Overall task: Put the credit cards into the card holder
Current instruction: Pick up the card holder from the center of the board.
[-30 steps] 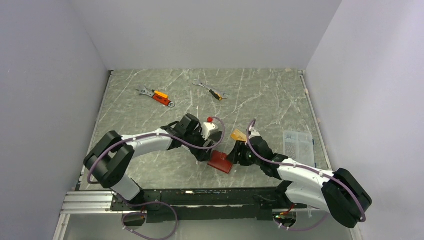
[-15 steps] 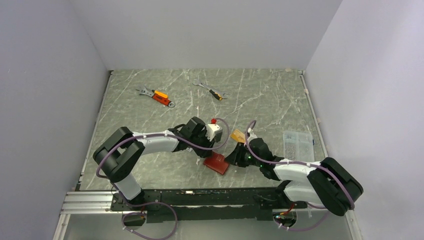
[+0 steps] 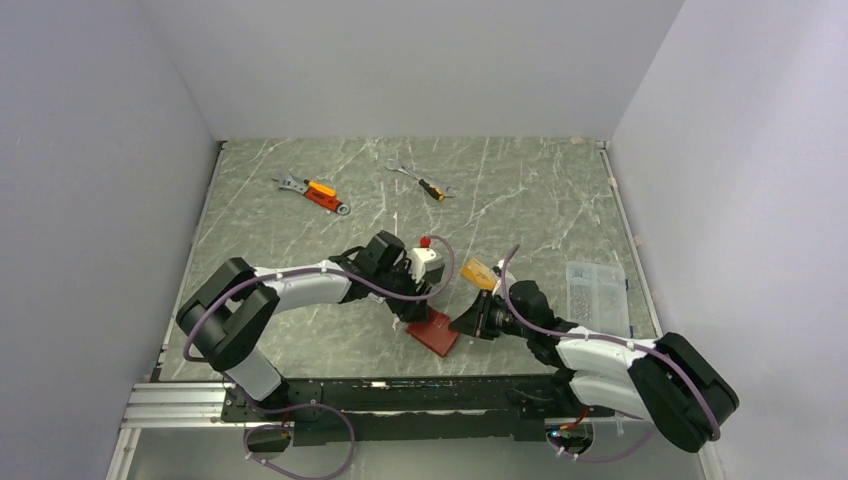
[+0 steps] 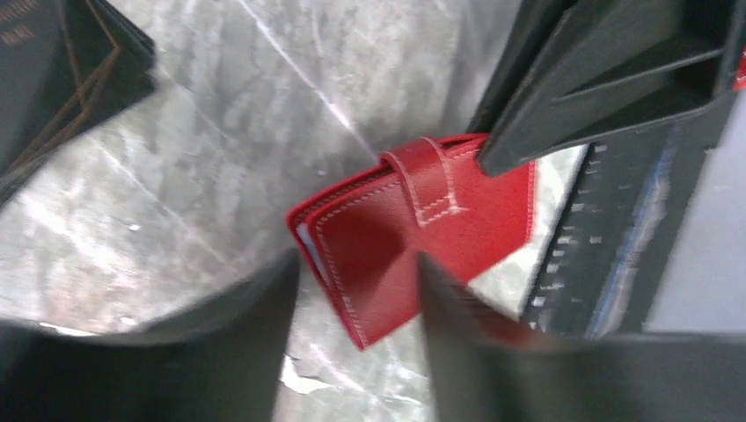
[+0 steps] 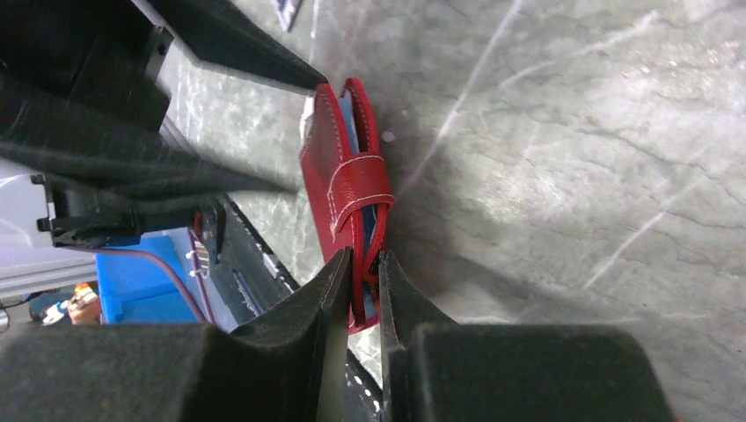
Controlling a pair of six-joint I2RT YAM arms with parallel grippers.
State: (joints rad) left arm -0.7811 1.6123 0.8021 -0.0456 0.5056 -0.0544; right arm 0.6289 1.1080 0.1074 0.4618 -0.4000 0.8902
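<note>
The red card holder (image 3: 437, 331) lies folded near the table's front middle, its tab (image 4: 428, 180) wrapped over the edge. My right gripper (image 5: 365, 259) is shut on one end of it (image 5: 339, 167), holding it on edge. My left gripper (image 4: 356, 264) stands open, its fingers either side of the holder's near corner (image 4: 400, 242). An orange-gold credit card (image 3: 477, 272) rests just behind the right wrist. A black credit card (image 4: 53, 70) with thin gold lines shows at the top left of the left wrist view.
An orange-handled wrench and a silver wrench lie at the back of the marble table (image 3: 540, 200). A clear plastic box (image 3: 597, 290) sits at the right edge. Grey walls close in three sides.
Both grippers have narrowed. The right one has shut on the card holder's end. The left gripper has shifted right, over the holder, which has turned slightly.
</note>
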